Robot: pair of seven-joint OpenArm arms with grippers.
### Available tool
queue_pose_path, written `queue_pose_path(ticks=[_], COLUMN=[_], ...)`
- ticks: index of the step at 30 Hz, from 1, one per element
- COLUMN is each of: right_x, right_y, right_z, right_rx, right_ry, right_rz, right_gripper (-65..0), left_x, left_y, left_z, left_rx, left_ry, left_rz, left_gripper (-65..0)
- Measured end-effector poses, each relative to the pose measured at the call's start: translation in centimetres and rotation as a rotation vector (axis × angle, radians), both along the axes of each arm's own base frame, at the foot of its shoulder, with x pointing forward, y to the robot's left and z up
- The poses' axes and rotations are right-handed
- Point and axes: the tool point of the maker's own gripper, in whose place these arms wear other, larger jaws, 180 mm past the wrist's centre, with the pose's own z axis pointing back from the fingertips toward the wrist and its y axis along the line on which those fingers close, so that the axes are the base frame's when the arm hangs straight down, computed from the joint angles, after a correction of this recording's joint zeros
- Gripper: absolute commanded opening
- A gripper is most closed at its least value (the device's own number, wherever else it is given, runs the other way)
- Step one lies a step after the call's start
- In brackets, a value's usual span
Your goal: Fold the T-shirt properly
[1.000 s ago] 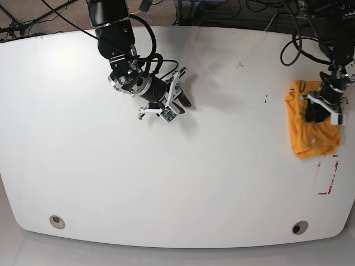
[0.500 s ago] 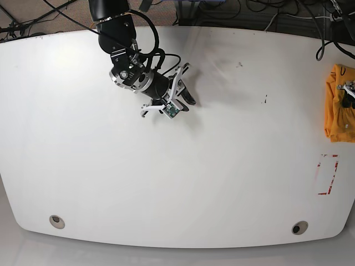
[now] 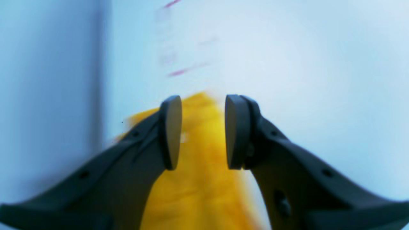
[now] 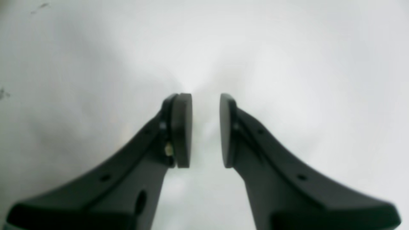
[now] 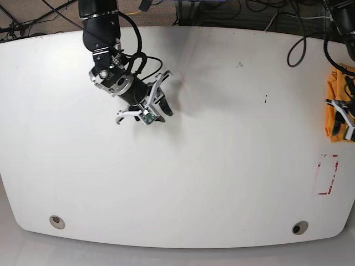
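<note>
The T-shirt (image 5: 333, 105) is a folded orange-yellow bundle at the table's far right edge, partly cut off by the base view. My left gripper (image 5: 348, 117) is over its near part. In the left wrist view the left gripper (image 3: 203, 131) is open, and the blurred T-shirt (image 3: 198, 191) lies under and between its fingers. A small white tag shows beside the left pad. I cannot tell whether the pads touch the cloth. My right gripper (image 5: 160, 113) hangs over bare table at the upper left, far from the shirt. The right gripper (image 4: 206, 127) is nearly shut with nothing between its fingers.
A red outlined rectangle (image 5: 327, 174) is marked on the white table (image 5: 222, 166) just in front of the shirt. Two round holes (image 5: 56, 221) (image 5: 300, 227) sit near the front edge. The table's edge (image 3: 103, 64) runs close beside the shirt. Cables hang behind the table.
The T-shirt slid right to the table's edge together with the left gripper, which then moved toward the front over it. The right arm swung left over bare table.
</note>
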Motion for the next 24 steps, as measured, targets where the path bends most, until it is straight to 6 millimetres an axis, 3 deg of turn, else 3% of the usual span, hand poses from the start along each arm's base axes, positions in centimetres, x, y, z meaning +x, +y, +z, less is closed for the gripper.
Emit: queue_pose_path(ticks=[3,5,7,10,14,17,22,24], right_x=[0.9,1.3,1.1,0.4,-0.5,-2.5,-6.8,-8.1], right_y=[-2.2,-3.9,-5.4,-7.7,-9.7,-10.5,-12.2,-12.2], right_z=[0.8,1.7,2.5,2.1,1.5,1.5,-0.8,-0.9], right_rx=[-0.006,0.009,0.035,0.029,0.039,0.06,0.046,0.08], right_ry=[-0.04,-0.087,-0.129,-0.138,-0.138,-0.141,-0.056,-0.05], right_rz=[-0.043,-0.08,-0.109,-0.145,-0.2,-0.219,-0.252,-0.269], right_gripper=[-51.2,-51.2,-51.2,-51.2,-51.2,-51.2,-51.2,-51.2], left_x=[0.5,1.2,1.7,0.9,-1.2,-3.4,-7.4,-8.9], left_y=[-2.1,-4.5,-7.7,-12.2,-16.1,-17.6,-20.1,-21.3], left_z=[-0.3,0.2,0.8,-1.0,-4.3,-4.7,-6.9,-6.6], left_rx=[-0.05,-0.078,-0.106,-0.165,-0.236,-0.283,-0.347,-0.374], left_ry=[-0.051,-0.119,-0.201,-0.225,-0.179,-0.191,-0.126,-0.127], left_rz=[0.049,0.037,0.007,-0.025,-0.029,-0.021,-0.013,-0.034], left_gripper=[-43.9,-43.9,-43.9,-43.9,-43.9,-44.0,-44.0,-45.3])
